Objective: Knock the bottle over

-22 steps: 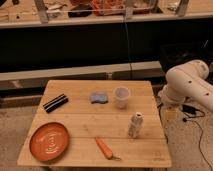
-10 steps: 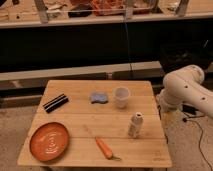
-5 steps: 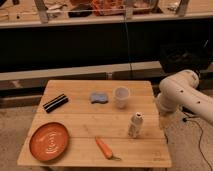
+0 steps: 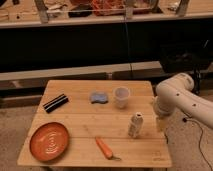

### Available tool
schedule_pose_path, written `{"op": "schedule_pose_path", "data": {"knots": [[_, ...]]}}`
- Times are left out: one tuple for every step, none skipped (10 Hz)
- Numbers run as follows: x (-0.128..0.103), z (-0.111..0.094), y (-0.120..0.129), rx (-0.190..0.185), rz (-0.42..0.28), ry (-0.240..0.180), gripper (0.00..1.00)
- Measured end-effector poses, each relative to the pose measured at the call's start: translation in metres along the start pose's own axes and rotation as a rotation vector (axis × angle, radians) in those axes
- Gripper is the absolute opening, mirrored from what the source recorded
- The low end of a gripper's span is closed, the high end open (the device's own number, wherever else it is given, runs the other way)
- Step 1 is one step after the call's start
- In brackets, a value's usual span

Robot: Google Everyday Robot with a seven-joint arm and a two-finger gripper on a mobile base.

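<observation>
The small whitish-grey bottle (image 4: 135, 125) with a narrow white neck stands upright on the right part of the wooden table (image 4: 80, 117). The white arm reaches in from the right. Its gripper (image 4: 161, 123) hangs down at the table's right edge, a short way right of the bottle and apart from it. A translucent white cup (image 4: 121, 97) stands behind the bottle.
A blue sponge (image 4: 99, 97) lies left of the cup. A black bar-shaped object (image 4: 55, 103) lies at the left. An orange plate (image 4: 49, 142) sits at the front left. An orange carrot (image 4: 105, 148) lies at the front middle. Dark shelving runs behind the table.
The arm has swung left and down, bringing the gripper from beyond the table's right side to its right edge near the bottle. The bottle has not moved.
</observation>
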State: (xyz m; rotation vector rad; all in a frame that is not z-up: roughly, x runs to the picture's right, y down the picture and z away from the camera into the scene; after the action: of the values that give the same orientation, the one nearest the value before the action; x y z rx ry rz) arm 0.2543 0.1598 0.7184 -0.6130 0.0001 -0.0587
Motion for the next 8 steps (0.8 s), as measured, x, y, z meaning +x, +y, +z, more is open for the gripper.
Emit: {"op": "schedule_pose_path", "data": {"knots": [[-0.003, 0.002, 0.0, -0.001, -0.01, 0.002, 0.8], [-0.005, 0.003, 0.0, -0.001, -0.02, 0.002, 0.8], [-0.007, 0.004, 0.001, -0.001, -0.027, 0.002, 0.8], [-0.009, 0.006, 0.002, -0.004, -0.036, 0.002, 0.8], [-0.01, 0.007, 0.003, -0.005, -0.045, 0.004, 0.8], [-0.013, 0.008, 0.004, -0.006, -0.054, 0.006, 0.8], [-0.014, 0.008, 0.005, -0.005, -0.061, 0.008, 0.8], [-0.015, 0.008, 0.005, -0.004, -0.066, 0.008, 0.8]]}}
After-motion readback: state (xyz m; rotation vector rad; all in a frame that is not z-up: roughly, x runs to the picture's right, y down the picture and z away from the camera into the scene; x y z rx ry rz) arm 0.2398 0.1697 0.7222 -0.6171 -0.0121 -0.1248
